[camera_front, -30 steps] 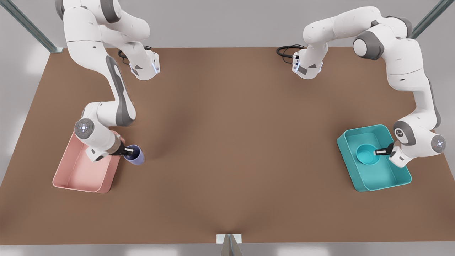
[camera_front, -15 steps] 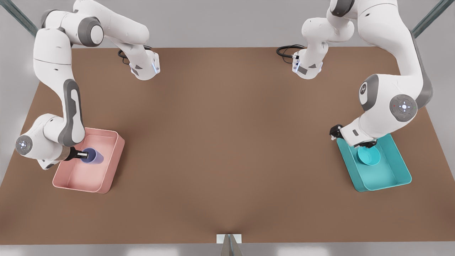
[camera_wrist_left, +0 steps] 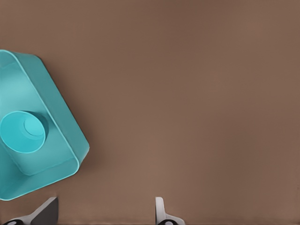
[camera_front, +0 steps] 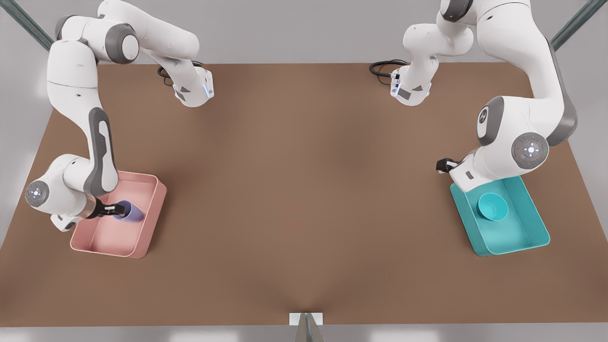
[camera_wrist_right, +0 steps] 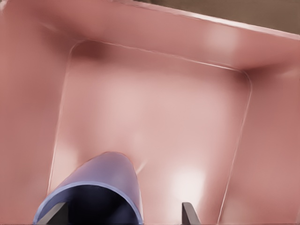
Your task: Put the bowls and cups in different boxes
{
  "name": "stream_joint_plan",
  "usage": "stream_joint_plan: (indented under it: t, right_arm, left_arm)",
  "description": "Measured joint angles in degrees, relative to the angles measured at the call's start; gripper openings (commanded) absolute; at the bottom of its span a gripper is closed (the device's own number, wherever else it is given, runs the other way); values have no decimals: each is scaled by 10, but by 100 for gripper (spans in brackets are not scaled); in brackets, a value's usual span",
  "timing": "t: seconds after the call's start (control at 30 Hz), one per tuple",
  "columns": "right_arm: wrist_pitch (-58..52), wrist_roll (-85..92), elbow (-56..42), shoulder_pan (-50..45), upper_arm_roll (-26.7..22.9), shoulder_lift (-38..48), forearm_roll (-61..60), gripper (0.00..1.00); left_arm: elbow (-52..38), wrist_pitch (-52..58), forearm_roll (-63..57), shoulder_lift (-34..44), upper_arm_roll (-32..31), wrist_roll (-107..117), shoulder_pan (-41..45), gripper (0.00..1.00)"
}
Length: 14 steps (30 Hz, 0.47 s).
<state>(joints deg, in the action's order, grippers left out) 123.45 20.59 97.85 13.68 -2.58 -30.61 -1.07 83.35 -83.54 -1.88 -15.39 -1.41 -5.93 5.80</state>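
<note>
Cup let go, tilted in pink box (camera_front: 153, 209), right gripper (camera_front: 113, 208) fingers open, one inside cup's mouth. Left gripper (camera_wrist_left: 107, 212) fingers spread, empty, beside teal box (camera_front: 536, 214) w/ bowl (camera_front: 492, 206). Risk: cup tips or rolls as gripper withdraws.

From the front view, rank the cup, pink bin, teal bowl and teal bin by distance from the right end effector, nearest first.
1. Lavender cup, at the right end effector.
2. Pink bin, directly beneath it, on the front view's left.
3. Teal bin, far across on the front view's right.
4. Teal bowl, inside that bin.
</note>
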Motion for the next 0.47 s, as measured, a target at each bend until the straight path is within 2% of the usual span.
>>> stream_joint_plan:
  t: [0.13,0.3,0.47]
  right_arm:
    - [-47,17,-6,-12,8,71,-12,100]
    - [-168,-1,-118,-95,10,123,-22,100]
    - [-279,-41,-83,-130,9,240,-6,100]
  left_arm:
    - [0,5,0,-1,0,14,0,100]
    - [-6,8,0,-2,0,27,1,100]
    - [-8,10,0,-2,0,37,1,100]
